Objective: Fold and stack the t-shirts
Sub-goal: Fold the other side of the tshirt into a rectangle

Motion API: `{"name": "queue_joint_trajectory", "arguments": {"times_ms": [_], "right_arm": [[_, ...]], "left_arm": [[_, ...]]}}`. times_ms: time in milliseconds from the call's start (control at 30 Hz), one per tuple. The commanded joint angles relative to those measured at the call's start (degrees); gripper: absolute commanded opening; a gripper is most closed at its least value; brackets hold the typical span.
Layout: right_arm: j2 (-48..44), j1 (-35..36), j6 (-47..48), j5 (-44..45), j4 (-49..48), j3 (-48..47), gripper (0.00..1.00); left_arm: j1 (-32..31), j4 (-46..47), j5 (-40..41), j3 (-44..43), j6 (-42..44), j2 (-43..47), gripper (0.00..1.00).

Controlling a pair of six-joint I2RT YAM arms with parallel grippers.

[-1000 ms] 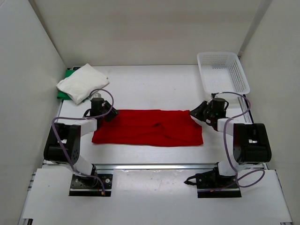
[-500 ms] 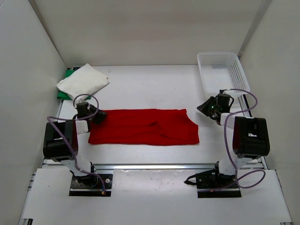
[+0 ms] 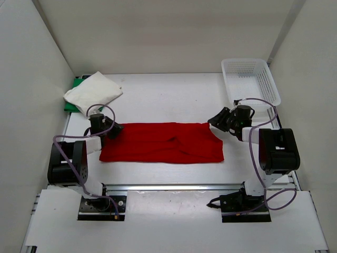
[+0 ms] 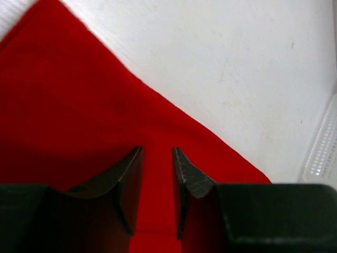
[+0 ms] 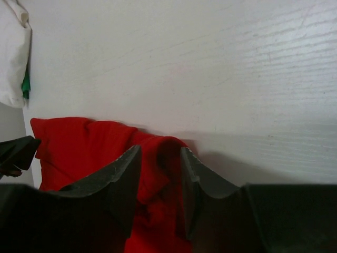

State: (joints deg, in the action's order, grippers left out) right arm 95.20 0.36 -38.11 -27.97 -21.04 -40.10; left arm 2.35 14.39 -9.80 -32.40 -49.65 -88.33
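Observation:
A red t-shirt (image 3: 163, 142) lies spread as a long folded strip across the table between both arms. My left gripper (image 3: 113, 130) sits at the strip's far left corner. In the left wrist view its fingers stand apart (image 4: 158, 153) just over the red cloth (image 4: 63, 105), pinching nothing. My right gripper (image 3: 215, 121) is at the far right corner. Its jaws are open (image 5: 160, 153), with a raised wrinkle of the red cloth (image 5: 79, 142) lying loose between them. A folded white t-shirt (image 3: 92, 92) rests on a green one (image 3: 71, 103) at the back left.
A white mesh basket (image 3: 250, 61) stands at the back right and shows at the edge of the left wrist view (image 4: 321, 153). White walls close in the left, right and back. The white shirt (image 5: 13, 52) appears at the far left of the right wrist view.
My right gripper has opened and let go of the shirt's right corner, staying beside it. The left gripper shifted slightly along the left corner, and the red strip slid a little leftward.

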Motion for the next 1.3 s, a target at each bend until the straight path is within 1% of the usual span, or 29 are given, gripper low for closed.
{"name": "queue_joint_trajectory", "arguments": {"times_ms": [0, 100, 133, 233, 267, 300, 367, 433, 500, 567, 600, 667, 833, 900, 1000, 1067, 1100, 1167, 1267], "right_arm": [[1.6, 0.8, -0.7, -1.8, -2.6, -0.2, 0.33], [1.7, 1.1, -0.5, -1.4, -2.3, -0.4, 0.33], [1.8, 1.0, -0.6, -1.7, -2.4, -0.3, 0.31], [2.0, 0.6, -2.2, -3.5, -5.0, 0.3, 0.19], [1.7, 0.5, -2.4, -3.8, -4.6, 0.2, 0.13], [1.8, 0.8, -2.5, -4.0, -3.7, -0.2, 0.10], [1.8, 0.1, -2.4, -4.2, -3.6, -0.7, 0.00], [1.1, -0.2, -2.8, -2.8, -3.5, -0.2, 0.00], [0.4, -0.3, -2.8, -0.5, -3.0, -0.1, 0.00], [-0.2, -0.3, -2.2, 1.8, -2.4, -0.6, 0.00], [-0.4, -1.4, -2.5, 3.4, -1.5, -1.1, 0.00], [0.1, -1.8, -0.7, 5.5, -0.1, -3.0, 0.00], [5.1, -1.6, 2.2, 9.2, 3.5, -8.4, 0.01], [6.8, -1.4, 2.8, 9.0, 3.5, -10.3, 0.00], [8.5, -1.5, 2.2, 9.7, 2.9, -11.5, 0.00], [10.1, -1.2, 3.0, 10.8, 3.4, -12.9, 0.00], [10.3, -1.2, 3.7, 11.7, 3.9, -14.0, 0.00], [11.5, -1.2, 3.8, 14.6, 5.2, -15.4, 0.00], [11.9, -2.5, 2.8, 14.6, 5.4, -15.8, 0.00]], "left_arm": [[-3.3, -1.5, 3.6, 0.1, 2.2, 6.1, 0.39], [-6.3, -1.8, 6.1, 0.1, 3.3, 7.4, 0.40], [-7.0, -1.7, 6.2, 0.1, 3.3, 7.6, 0.40], [-8.1, -1.1, 5.3, 0.0, 3.2, 6.2, 0.40], [-8.1, -0.8, 5.3, 0.3, 2.9, 5.0, 0.40], [-7.8, -0.3, 5.1, 0.9, 3.0, 4.4, 0.40], [-7.2, -0.1, 4.5, 0.8, 2.6, 3.3, 0.40], [-6.4, 0.2, 4.2, 0.8, 2.5, 2.1, 0.40], [-3.7, 0.7, 1.9, 1.1, 1.9, 0.4, 0.39], [-2.4, 1.3, 0.1, 2.1, 0.9, -0.7, 0.37], [-0.1, 2.0, 0.0, 2.7, 0.4, -0.7, 0.38], [1.2, 2.7, -0.2, 3.7, -0.1, 0.0, 0.39], [1.2, 2.5, 0.2, 4.3, 0.1, 0.0, 0.38], [1.5, 2.6, 0.4, 4.3, 0.1, -0.1, 0.38], [1.7, 2.4, 0.4, 3.9, 0.3, -0.1, 0.38], [0.7, 2.2, 0.6, 3.8, 0.3, 0.1, 0.38], [1.0, 2.1, 0.7, 3.7, 0.5, 0.1, 0.37], [1.0, 1.8, 1.1, 3.6, 1.0, 0.4, 0.38], [1.3, 2.0, 0.8, 3.9, 0.6, 0.8, 0.38]]}}
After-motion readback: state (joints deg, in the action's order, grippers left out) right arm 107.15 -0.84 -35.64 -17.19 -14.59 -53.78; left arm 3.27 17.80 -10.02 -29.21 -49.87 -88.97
